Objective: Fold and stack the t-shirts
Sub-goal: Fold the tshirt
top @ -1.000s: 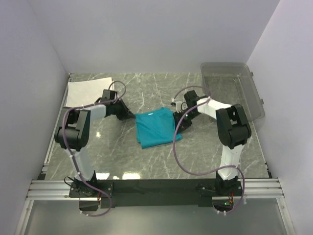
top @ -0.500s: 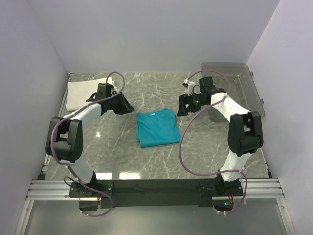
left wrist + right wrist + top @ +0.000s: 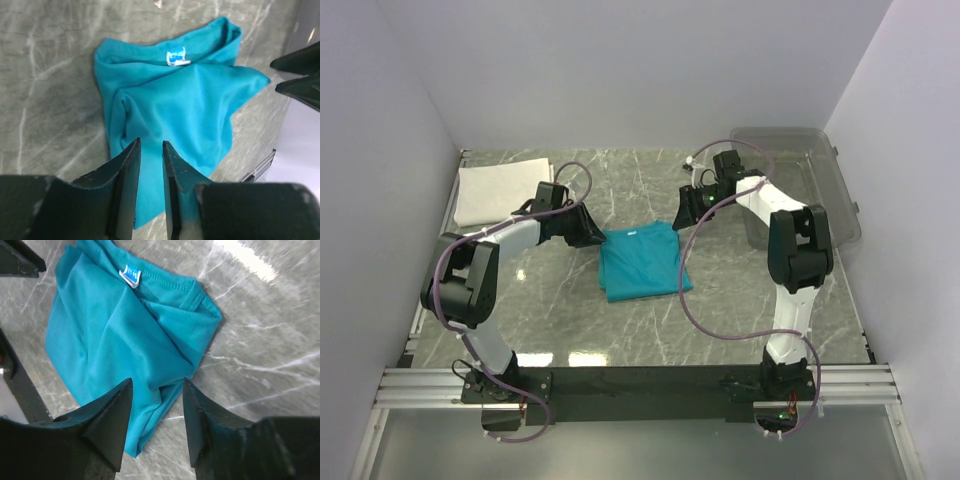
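my left pincer (image 3: 150, 145): slightly spread, empty, at far-left corner of teal t-shirt (image 3: 638, 260) | my right pincer (image 3: 156, 385): spread, empty, off its far-right corner | tee: folded, flat, middle of table (image 3: 740, 310) | white folded piece (image 3: 500, 190): far-left corner, well apart

the teal t-shirt (image 3: 125, 335) lies flat and folded on the grey marbled desk (image 3: 270, 340), its small neck label (image 3: 131, 275) near the top. the right gripper (image 3: 156, 385) has its jaws apart, with the shirt's lower corner showing in the gap.
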Controlling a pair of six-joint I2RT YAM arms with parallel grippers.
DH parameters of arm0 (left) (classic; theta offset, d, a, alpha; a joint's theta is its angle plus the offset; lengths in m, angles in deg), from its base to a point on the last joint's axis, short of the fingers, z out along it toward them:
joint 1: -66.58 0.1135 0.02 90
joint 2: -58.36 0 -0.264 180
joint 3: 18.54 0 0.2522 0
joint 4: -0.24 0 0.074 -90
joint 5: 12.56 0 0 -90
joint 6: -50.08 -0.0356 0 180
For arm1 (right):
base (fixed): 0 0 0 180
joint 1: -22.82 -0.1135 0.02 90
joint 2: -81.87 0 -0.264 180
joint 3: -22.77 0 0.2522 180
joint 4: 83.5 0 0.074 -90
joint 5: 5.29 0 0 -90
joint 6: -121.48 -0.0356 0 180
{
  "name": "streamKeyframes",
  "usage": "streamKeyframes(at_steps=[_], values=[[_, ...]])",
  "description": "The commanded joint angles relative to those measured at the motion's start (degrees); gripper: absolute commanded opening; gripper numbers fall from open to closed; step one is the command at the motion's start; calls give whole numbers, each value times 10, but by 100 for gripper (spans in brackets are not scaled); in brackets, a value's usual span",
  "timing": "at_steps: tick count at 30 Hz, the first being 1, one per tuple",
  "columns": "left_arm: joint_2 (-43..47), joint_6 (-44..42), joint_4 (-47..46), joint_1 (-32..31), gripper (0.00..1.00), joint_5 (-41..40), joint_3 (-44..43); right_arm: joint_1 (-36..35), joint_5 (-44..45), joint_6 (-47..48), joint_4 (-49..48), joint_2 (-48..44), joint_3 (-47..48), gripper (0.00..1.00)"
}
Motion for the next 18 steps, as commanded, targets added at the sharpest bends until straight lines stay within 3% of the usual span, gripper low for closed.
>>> streamKeyframes(at_steps=[1,13,18], values=[[-5,1,-5,2,29,-8,-30,-12,-25,-15,23,16,20,50],[-14,7,-16,0,30,3,-27,-19,-33,-45,22,24,13,45],[-23,2,-2,0,30,-4,-41,-20,-38,-47,26,38,27,36]])
